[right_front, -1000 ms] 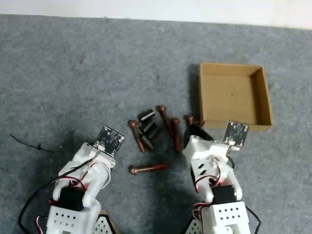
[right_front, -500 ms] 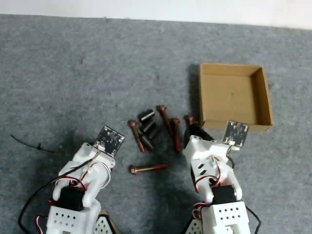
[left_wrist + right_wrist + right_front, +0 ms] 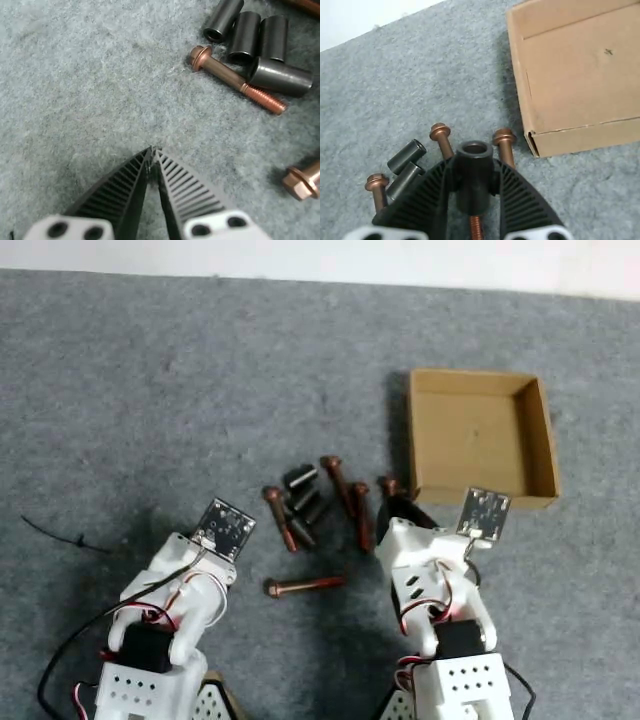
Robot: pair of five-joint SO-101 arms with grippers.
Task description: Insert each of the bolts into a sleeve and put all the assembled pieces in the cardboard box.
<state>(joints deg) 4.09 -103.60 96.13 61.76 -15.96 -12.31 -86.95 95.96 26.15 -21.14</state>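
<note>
My right gripper [image 3: 474, 169] is shut on a dark sleeve [image 3: 473, 176] held end-on, with a copper bolt thread [image 3: 473, 224] showing beneath it. In the high view it hangs [image 3: 404, 512] just in front of the cardboard box [image 3: 478, 434], near the box's front left corner. My left gripper [image 3: 153, 151] is shut on nothing, low over bare carpet. Beyond it lie a copper bolt [image 3: 226, 77] and several dark sleeves [image 3: 245, 35], one sleeve [image 3: 280, 77] resting alongside that bolt's thread. Another bolt [image 3: 305, 586] lies alone between the arms.
Loose bolts [image 3: 338, 486] and sleeves [image 3: 300, 478] are clustered on the grey carpet between the arms and left of the box. The box's inside [image 3: 580, 70] holds nothing. A black cable tie [image 3: 62, 537] lies at the far left.
</note>
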